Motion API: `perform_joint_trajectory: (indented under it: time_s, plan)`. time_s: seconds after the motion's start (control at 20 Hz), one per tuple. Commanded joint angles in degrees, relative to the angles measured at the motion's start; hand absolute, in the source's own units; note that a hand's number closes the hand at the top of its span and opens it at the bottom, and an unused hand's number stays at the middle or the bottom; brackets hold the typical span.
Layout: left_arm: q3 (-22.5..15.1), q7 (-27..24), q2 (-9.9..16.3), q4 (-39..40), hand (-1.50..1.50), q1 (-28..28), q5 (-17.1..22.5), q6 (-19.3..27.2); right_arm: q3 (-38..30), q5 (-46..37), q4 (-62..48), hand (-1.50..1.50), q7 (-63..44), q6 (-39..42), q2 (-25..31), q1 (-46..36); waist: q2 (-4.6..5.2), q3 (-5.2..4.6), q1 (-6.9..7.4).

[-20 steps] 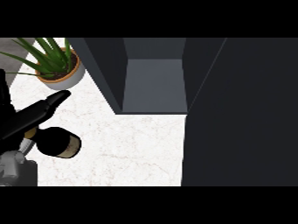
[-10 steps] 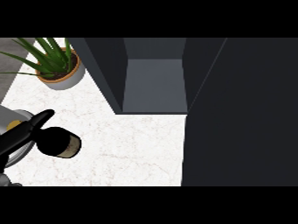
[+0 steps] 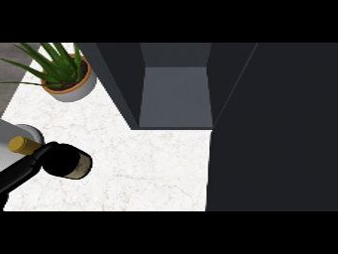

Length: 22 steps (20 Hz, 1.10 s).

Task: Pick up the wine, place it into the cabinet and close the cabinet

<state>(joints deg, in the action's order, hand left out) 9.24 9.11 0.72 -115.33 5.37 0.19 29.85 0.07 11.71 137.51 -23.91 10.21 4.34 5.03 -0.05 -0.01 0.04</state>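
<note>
The left hand point(image 3: 14, 176) has its thumb reaching across the neck of the wine bottle point(image 3: 67, 161) at the white desk's point(image 3: 149, 168) left edge. Up beyond the fingers stands a potted plant point(image 3: 63, 74), and to their right the open dark cabinet point(image 3: 175, 92), well apart. Only part of the bottle's neck is hidden by the hand, which the view's edge cuts off.

no text, number or sign can be read anywhere. the wine point(image 3: 67, 159) carries a pale label, but nothing on it is legible. the pot point(image 3: 75, 89) and the cabinet point(image 3: 175, 82) bear no markings.
</note>
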Motion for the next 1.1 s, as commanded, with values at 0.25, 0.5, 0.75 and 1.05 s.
perform_joint_trajectory:
  time_s: [0.25,0.5,0.75,1.05]
  plan:
    - [7.7,-11.6,0.9,10.8,-1.5,3.1,11.5,-6.7,-0.4,0.3,-3.1,-1.5,0.4,-0.2,-0.5,-3.3,0.06,-0.03,0.09]
    - [3.3,-17.3,-0.7,12.9,-1.5,8.0,11.0,-6.1,1.2,0.1,3.1,-1.5,0.1,1.3,-0.9,3.7,-0.01,-0.01,-0.13]
    - [4.5,-15.5,-0.2,15.1,-1.5,6.3,9.9,-7.1,3.7,-3.1,-1.0,-1.5,1.9,0.7,-2.2,0.8,0.03,0.0,-0.03]
    - [4.5,-26.8,-0.7,24.7,-1.5,7.4,14.4,-10.5,2.2,-2.0,1.0,-1.5,2.0,1.0,-2.0,2.4,0.02,0.0,-0.09]
